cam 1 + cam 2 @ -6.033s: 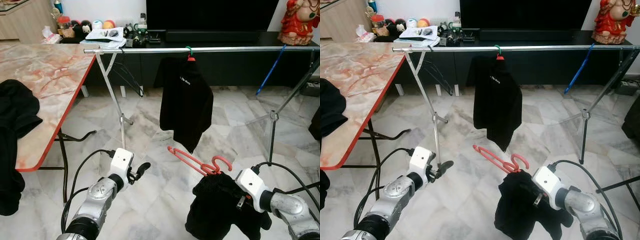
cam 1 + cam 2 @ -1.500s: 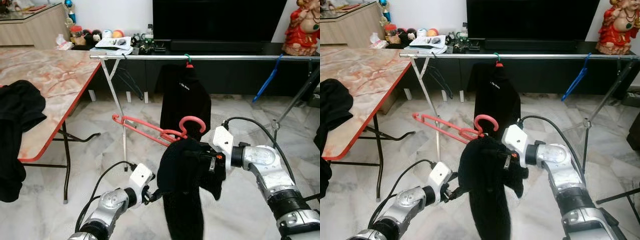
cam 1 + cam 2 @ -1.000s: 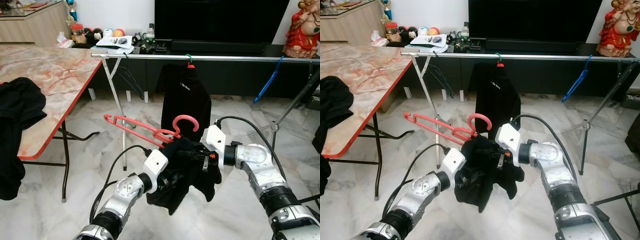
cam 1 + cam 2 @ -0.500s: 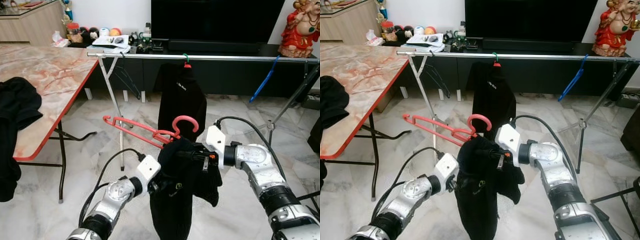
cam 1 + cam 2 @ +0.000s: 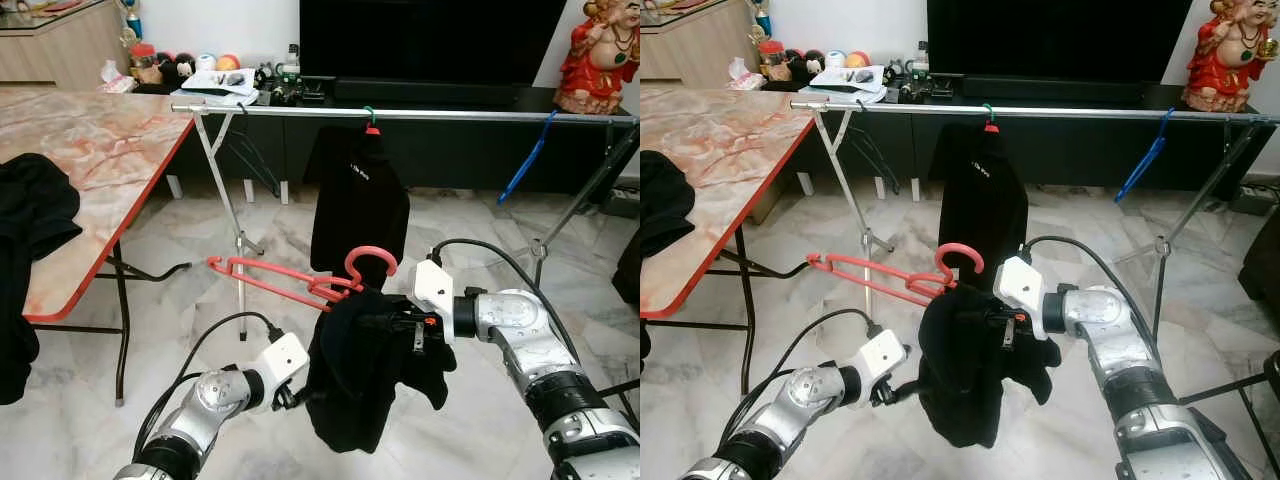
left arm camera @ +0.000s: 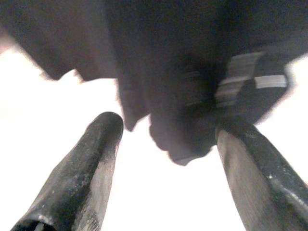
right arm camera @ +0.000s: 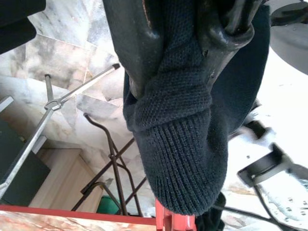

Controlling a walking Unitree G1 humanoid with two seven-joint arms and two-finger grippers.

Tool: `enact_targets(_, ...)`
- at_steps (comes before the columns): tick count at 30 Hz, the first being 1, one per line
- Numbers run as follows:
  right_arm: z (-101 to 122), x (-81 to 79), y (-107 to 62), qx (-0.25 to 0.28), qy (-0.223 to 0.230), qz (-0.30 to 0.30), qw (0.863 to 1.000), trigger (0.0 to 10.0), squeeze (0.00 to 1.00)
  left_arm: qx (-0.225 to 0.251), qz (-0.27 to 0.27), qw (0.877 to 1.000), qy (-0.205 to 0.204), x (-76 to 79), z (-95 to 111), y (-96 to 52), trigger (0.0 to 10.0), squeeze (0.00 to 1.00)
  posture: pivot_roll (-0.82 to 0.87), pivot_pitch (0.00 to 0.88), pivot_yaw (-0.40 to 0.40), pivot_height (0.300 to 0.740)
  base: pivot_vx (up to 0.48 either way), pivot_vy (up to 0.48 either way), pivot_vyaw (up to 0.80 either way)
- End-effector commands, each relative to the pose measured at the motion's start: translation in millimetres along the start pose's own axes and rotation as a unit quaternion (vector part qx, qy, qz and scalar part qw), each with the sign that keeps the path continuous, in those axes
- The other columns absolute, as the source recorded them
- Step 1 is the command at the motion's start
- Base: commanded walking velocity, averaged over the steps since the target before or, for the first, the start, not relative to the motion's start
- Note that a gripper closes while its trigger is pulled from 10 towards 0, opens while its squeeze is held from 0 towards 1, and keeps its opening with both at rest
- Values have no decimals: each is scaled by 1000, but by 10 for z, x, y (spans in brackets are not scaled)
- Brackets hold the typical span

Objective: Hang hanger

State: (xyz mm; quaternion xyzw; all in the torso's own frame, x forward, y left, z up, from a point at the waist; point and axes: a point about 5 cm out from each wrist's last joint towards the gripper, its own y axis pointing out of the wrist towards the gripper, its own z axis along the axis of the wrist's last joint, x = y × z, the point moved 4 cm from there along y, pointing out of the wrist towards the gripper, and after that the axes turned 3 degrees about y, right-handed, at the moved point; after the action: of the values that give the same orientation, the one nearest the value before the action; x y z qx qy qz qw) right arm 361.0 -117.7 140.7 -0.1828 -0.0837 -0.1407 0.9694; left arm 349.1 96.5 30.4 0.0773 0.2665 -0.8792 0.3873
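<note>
Marble floor (image 5: pixel 450 230), pale and veined, with a dark TV cabinet (image 5: pixel 450 140) along the back wall. A thin metal rail (image 5: pixel 450 116) on splayed legs spans the room; a black shirt (image 5: pixel 358 205) hangs from it, and a blue hanger (image 5: pixel 524 160) further right. At left stands a marble-patterned tabletop (image 5: pixel 90 170) with a red edge, black cloth (image 5: pixel 30 210) draped over it.

The red plastic hanger (image 5: pixel 290 282), curved hook uppermost, is in mid-air below the rail, a black knit garment (image 5: pixel 365 370) bunched beneath it. The right pincer (image 7: pixel 192 53) is clamped on this garment; the right wrist view shows ribbed knit squeezed between both fingers (image 7: pixel 132 43), with the hanger's red end below. The left pincer (image 6: pixel 166 163) sits low beside the garment's hem, fingers (image 6: pixel 86 168) spread apart with dark, blurred fabric just ahead of them.
</note>
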Motion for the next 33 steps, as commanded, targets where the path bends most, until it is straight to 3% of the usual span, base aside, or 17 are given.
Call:
enact_targets(1, 113, 30, -12, 14, -19, 1, 1000, 10000, 0, -12, 28, 999, -10, -80, -23, 1, 10000, 0, -26, 78, -27, 740, 0, 0, 0)
enact_targets(2, 121, 37, -9, 16, -20, -1, 1000, 10000, 0, -12, 42, 999, -32, -98, -30, 4, 10000, 0, -26, 78, -27, 740, 0, 0, 0)
enact_targets(6, 134, 47, -6, 19, -20, -3, 1000, 10000, 0, -3, 43, 998, -54, -66, -2, 22, 10000, 0, -28, 85, -30, 740, 0, 0, 0)
enact_targets(12, 191, 44, 59, 29, -23, -2, 999, 10000, 0, 46, -17, 996, -78, 133, 167, 76, 10000, 0, -23, 90, -31, 740, 0, 0, 0)
enact_targets(21, 318, -21, 189, 58, -32, 10, 998, 10000, 0, 113, -19, 983, -142, 66, 437, 91, 10000, 0, -22, 92, -31, 740, 0, 0, 0)
enact_targets(24, 316, -19, 204, 59, -32, 6, 998, 10000, 0, 118, -21, 983, -143, 65, 458, 88, 10000, 0, -22, 92, -31, 740, 0, 0, 0)
enact_targets(27, 343, -11, 221, 68, -29, 1, 997, 10000, 0, 108, 10, 986, -130, 11, 445, 107, 10000, 0, -22, 92, -31, 740, 0, 0, 0)
enact_targets(31, 396, -22, 230, 78, -31, 3, 996, 10000, 0, 61, 117, 983, -130, -204, 322, 121, 10000, 0, -22, 96, -26, 740, 0, 0, 0)
enact_targets(33, 394, -22, 227, 77, -32, 3, 996, 10000, 0, 49, 130, 982, -128, -235, 284, 114, 10000, 0, -22, 96, -26, 740, 0, 0, 0)
